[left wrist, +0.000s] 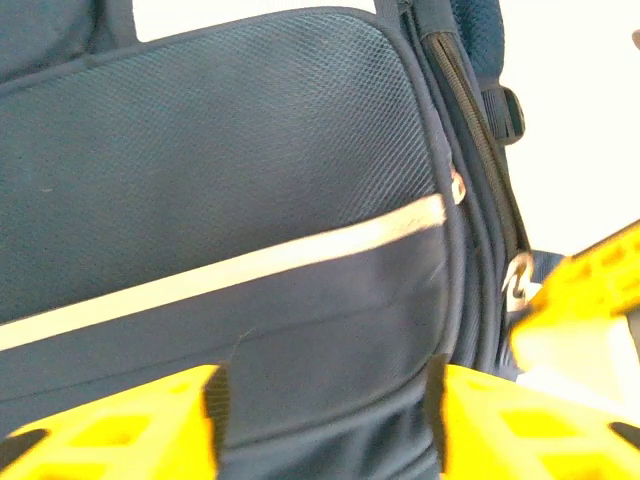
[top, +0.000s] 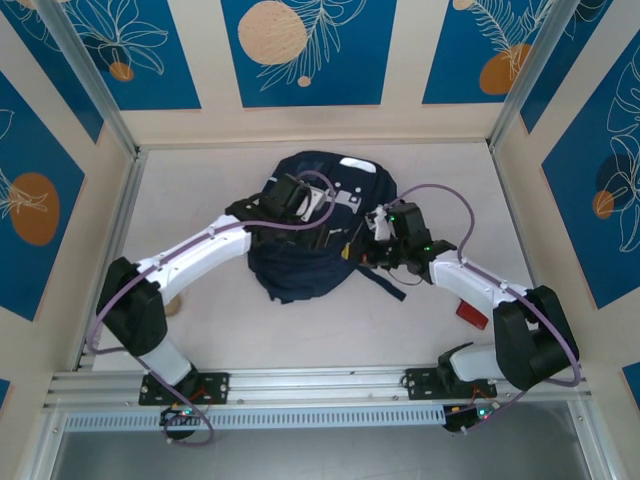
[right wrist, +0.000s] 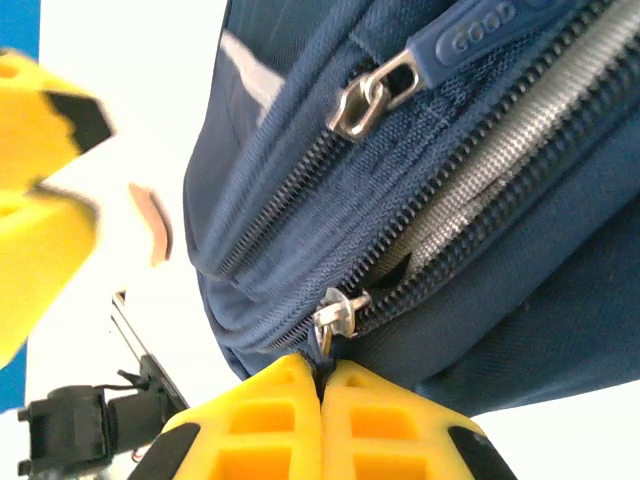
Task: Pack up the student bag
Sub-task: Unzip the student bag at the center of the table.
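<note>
currently right gripper (right wrist: 322, 400) pinches zipper pull (right wrist: 338, 312) on student bag (top: 300, 275); left gripper (left wrist: 325, 410) apart.

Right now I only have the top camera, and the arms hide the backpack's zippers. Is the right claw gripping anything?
Observer: Yes. In its wrist view, the right claw is shut on a small metal zipper pull on the student bag.
Operator: Is that zipper closed?
Observer: It seems partly open. A dark gap shows just past the pull.
Operator: And the left claw?
Observer: The left claw stands open over the front panel, below the white reflective stripe.
</note>
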Tool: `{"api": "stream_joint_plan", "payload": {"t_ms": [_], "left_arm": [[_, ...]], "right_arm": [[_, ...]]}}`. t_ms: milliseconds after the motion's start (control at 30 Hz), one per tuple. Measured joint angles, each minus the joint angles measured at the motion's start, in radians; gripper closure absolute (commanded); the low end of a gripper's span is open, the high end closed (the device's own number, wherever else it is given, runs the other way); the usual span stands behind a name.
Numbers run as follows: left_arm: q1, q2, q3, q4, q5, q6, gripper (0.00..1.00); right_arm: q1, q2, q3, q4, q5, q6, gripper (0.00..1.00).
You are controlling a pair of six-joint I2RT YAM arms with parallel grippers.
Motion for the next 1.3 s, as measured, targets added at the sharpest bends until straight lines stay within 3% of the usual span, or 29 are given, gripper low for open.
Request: {"api": "stream_joint_plan", "payload": {"t_ms": [267,633,700,933,1100,1300], "left_arm": [[0.012,-0.006,-0.035,0.034,0.08,0.294,0.33],[0.012,0.146,-0.028,0.1,0.114,0.527,0.39],[0.012,0.167,-0.022,0.1,0.124,0.551,0.45],[0.012,0.196,-0.009,0.133,0.114,0.565,0.81],[0.008,0.196,-0.013,0.179,0.114,0.534,0.99],[0.005,0.184,-0.052,0.24,0.086,0.447,1.0]], "right_arm": [[-0.187,0.004,0.009,-0.038,-0.099,0.003,1.0],[-0.262,0.022,0.039,-0.075,-0.183,0.003,1.0],[-0.266,0.022,0.039,-0.077,-0.188,0.003,1.0],[-0.271,0.022,0.039,-0.084,-0.198,0.008,1.0],[-0.274,0.025,0.039,-0.087,-0.21,0.04,1.0],[-0.252,0.026,0.002,-0.037,-0.243,0.129,1.0]]}}
